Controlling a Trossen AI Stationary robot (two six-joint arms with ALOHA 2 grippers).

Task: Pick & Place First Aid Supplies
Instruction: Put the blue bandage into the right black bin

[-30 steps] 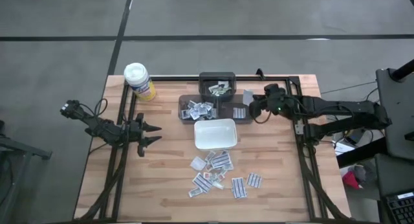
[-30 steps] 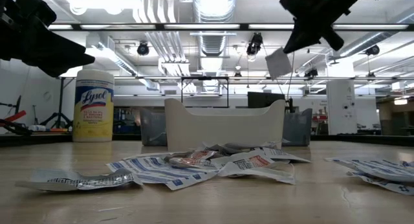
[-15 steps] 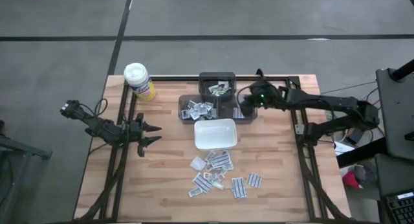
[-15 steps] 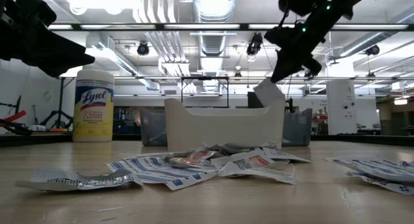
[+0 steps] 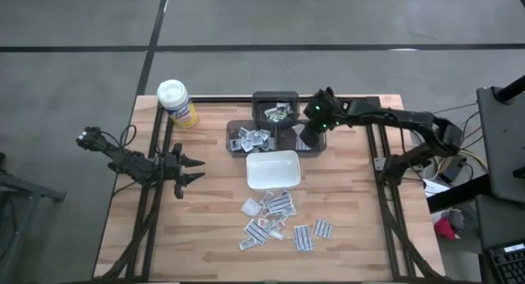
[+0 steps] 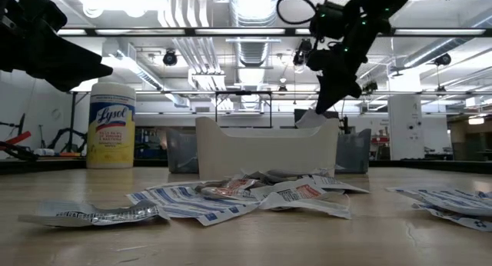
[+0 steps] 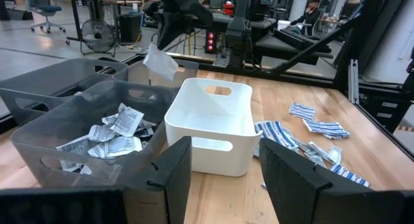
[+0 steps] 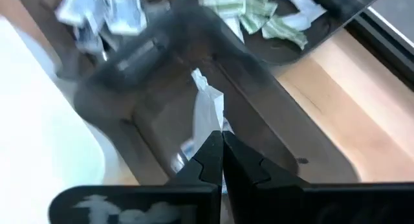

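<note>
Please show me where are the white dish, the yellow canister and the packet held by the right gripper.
white dish (image 5: 272,182), high view, on its near rim.
yellow canister (image 5: 174,93), high view, on its white lid.
packet (image 8: 208,106), right wrist view, on its middle, above the shut fingertips.

White packet (image 8: 208,114) hangs upright over dark bin (image 8: 272,140).

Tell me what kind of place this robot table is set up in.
Probably an industrial lab or workshop: exposed ceiling ducts with strip lights overhead, a floor fan and office chair on bare concrete, and equipment racks behind the wooden table.
</note>
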